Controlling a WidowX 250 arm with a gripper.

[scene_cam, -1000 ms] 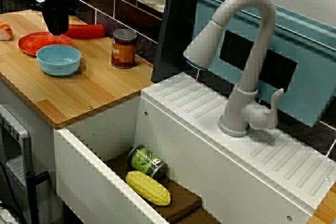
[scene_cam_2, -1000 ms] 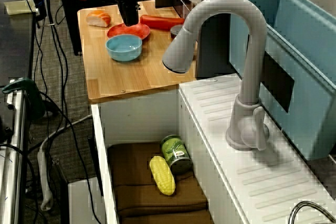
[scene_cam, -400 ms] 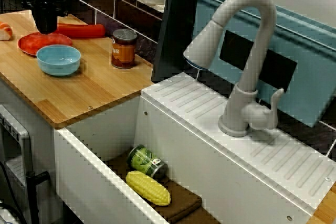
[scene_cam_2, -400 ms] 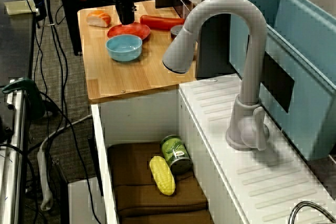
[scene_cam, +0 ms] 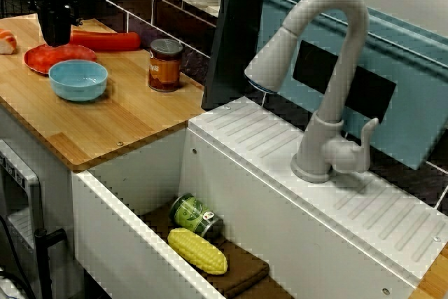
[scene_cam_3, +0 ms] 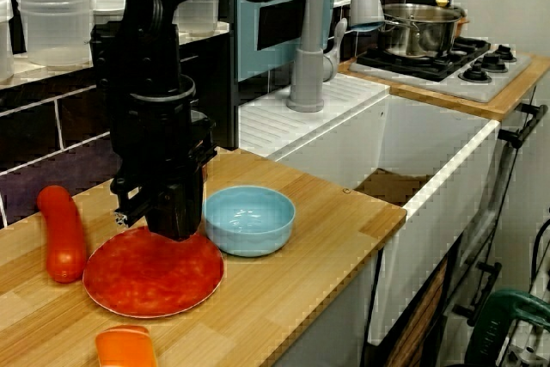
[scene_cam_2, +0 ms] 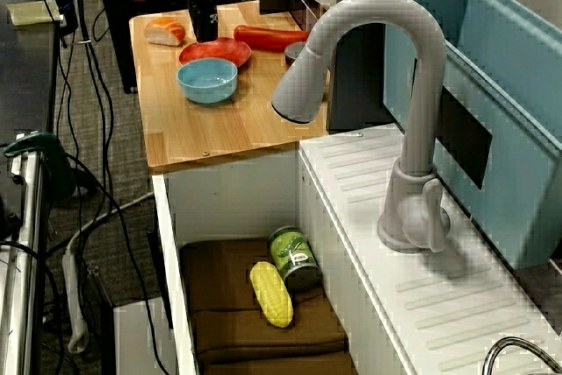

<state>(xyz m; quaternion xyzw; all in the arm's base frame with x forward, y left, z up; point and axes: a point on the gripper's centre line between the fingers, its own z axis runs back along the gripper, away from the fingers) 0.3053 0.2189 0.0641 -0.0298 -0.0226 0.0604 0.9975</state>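
Black tool (scene_cam_3: 174, 217) hangs over red plate (scene_cam_3: 155, 281), its opening hidden.

The black gripper (scene_cam_3: 176, 225) hangs over a round red plate (scene_cam_3: 155, 285) with darker red blotches. The little round bowl (scene_cam_3: 249, 219) is light blue. The wooden counter (scene_cam: 119, 120) is pale brown with thin stripes. In the white sink (scene_cam: 119, 243) are a green tin can (scene_cam: 196, 215), a yellow corn cob (scene_cam: 197, 251) and a dark brown cloth (scene_cam: 245, 269).
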